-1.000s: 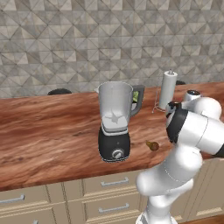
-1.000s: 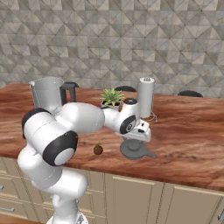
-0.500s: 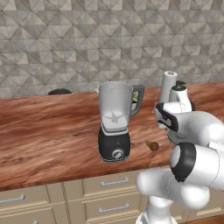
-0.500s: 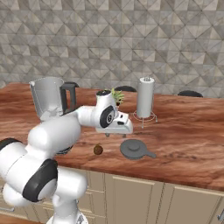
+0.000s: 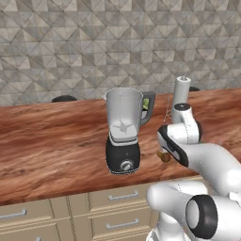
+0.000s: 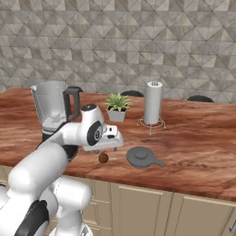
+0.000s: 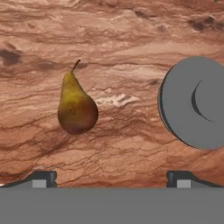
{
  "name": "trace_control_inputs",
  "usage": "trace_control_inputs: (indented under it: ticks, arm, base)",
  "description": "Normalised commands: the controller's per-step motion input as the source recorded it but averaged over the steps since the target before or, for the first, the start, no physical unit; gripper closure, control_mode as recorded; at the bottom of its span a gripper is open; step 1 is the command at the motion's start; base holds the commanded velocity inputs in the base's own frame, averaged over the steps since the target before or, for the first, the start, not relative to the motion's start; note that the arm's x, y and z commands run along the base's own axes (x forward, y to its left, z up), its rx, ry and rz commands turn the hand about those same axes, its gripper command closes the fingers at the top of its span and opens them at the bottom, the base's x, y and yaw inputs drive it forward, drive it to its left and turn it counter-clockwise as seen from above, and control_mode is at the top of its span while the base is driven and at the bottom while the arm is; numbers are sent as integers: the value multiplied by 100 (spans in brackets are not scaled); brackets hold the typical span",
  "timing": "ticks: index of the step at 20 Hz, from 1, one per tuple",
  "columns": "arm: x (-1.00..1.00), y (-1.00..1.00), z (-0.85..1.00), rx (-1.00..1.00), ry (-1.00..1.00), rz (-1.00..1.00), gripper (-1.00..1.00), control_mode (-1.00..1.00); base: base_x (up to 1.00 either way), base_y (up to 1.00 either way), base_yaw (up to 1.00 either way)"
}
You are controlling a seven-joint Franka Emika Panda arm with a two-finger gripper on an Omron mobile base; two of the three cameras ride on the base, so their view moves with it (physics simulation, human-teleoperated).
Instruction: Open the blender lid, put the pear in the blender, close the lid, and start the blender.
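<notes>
Bare worktop [image 7: 122,39] surrounds the pear [image 7: 76,105]; the lid [image 7: 192,103] lies near it, along the front edge

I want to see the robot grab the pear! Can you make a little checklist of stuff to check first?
1. Blender lid off the blender: ok, it lies flat on the counter and the jar top is open.
2. Gripper open: ok, its fingertips stand wide apart.
3. Pear free to grab: ok, it lies on its side on bare counter, apart from the lid.
4. Pear centred between the fingertips: not ok, in the hand view it sits toward one fingertip, not midway.
5. Gripper down at the pear: not ok, it hangs above it.
6. Jar empty inside: ok, only the blade shows through the tinted glass.
</notes>
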Motion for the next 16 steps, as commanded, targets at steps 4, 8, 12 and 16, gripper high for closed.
trace_control_inputs:
  ticks: [4, 8, 12, 16]
  arm:
    - [-3, 19, 0, 0, 3, 19, -100, -100]
    - [0, 24, 0, 0, 0, 17, -100, -100]
    - [0, 22, -5, 0, 6, 15, -100, -100]
    - [18, 9, -24, 0, 15, 12, -100, -100]
  base:
    - [0, 0, 0]
    - [0, 0, 0]
    - [0, 0, 0]
    - [0, 0, 0]
